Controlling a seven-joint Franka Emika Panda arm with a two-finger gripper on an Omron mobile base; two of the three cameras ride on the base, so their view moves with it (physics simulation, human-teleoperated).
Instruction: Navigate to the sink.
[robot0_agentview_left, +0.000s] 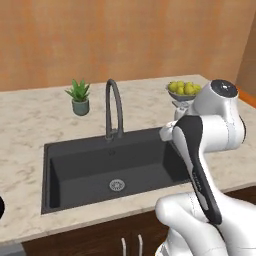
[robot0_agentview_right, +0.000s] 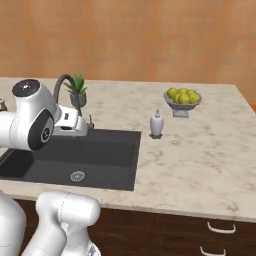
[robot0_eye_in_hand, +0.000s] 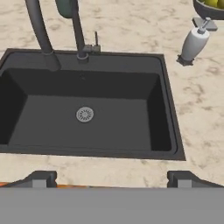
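The sink (robot0_agentview_left: 100, 172) lies straight ahead of the base, sunk in the marble counter (robot0_agentview_left: 30, 125), its dark basin open and bare but for the round drain (robot0_agentview_left: 116, 185) near the middle of its floor. In the left base view it sits just left of centre; in the right base view it lies low on the left, partly behind the arm. The faucet (robot0_agentview_left: 113, 110) stands at the sink's back rim, arching forward over the basin.

Behind the sink, just left of the faucet, is a small potted plant (robot0_agentview_left: 79, 98). A soap dispenser (robot0_agentview_right: 157, 124) stands on the counter just beyond the sink's right rim, and a bowl of lemons (robot0_agentview_right: 183, 98) sits farther right and back — all of it well out of the basin, none of it part of the job.

The gripper (robot0_eye_in_hand: 111, 177) is carried folded in front of the base and aimed down into the sink, which is why the hand view takes in the whole basin. Its two tips sit wide apart with nothing between them — an empty, spread tool, fitting for a drive where nothing need be held.

By my reading the base is already squared up close to the sink, so the navigation looks as good as finished.
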